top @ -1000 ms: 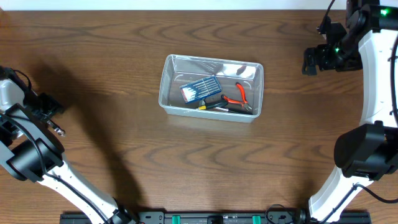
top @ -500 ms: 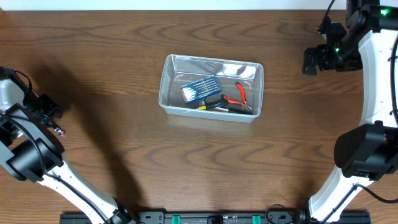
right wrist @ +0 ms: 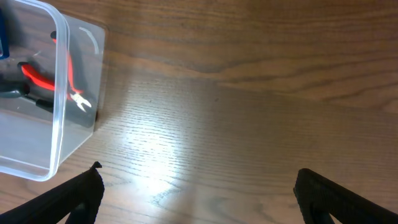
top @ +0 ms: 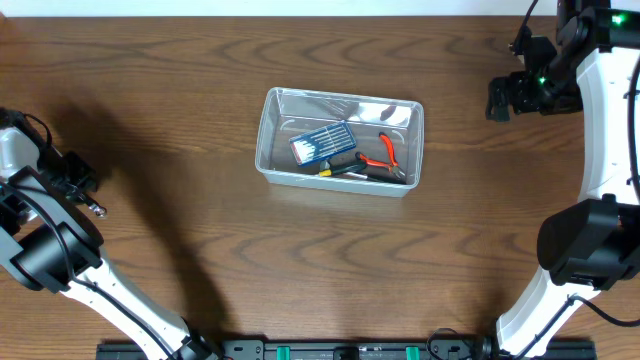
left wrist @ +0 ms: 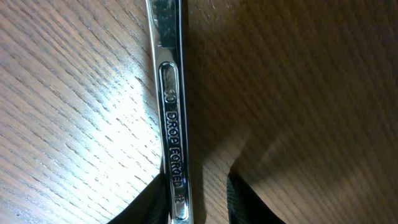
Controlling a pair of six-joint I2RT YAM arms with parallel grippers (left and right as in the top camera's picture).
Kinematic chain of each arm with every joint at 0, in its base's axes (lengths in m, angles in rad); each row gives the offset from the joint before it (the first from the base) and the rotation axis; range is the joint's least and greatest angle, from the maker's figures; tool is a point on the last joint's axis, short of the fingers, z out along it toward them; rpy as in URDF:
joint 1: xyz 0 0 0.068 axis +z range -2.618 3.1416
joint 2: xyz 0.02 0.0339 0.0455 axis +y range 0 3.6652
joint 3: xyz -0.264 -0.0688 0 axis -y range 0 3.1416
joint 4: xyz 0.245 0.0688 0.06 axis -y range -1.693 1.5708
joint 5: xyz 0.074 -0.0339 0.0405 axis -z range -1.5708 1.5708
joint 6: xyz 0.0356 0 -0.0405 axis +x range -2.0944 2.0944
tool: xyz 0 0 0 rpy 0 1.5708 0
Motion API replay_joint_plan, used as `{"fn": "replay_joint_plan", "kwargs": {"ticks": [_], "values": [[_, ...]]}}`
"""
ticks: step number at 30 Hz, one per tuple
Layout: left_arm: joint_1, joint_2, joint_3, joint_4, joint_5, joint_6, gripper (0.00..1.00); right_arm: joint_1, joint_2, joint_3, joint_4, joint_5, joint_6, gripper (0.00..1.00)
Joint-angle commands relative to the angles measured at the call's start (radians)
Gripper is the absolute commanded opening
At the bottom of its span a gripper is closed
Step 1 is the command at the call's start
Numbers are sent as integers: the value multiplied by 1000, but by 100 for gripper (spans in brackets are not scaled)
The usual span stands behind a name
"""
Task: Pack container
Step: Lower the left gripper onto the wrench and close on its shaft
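The table [top: 200, 250] is dark brown wood with bold, wavy grain. A clear plastic container [top: 268, 150] stands on it near the middle, a little toward the far edge. In the left wrist view, a polished steel wrench [left wrist: 173, 137] stamped "10 DROP FORGED" lies flat on the wood.

Overhead light glares pale on the desk [right wrist: 168, 155], glinting off the clear container [top: 341, 96] and the chrome wrench [left wrist: 172, 124]. Soft shadow pools along the desk's left edge, and the wrist views look sharp.
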Motion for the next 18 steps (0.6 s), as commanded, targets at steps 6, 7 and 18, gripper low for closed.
{"fn": "replay_joint_plan", "kwargs": {"ticks": [6,7,18], "values": [[2,43,-44,-11,10,2,12,-8,4,2,-1,-3,-13,99],[2,43,-44,-13,10,2,11,-8,4,2,-2,-3,-13,99],[2,43,-44,-26,10,-8,6,-8,4,2,-1,-3,-14,99]]}}
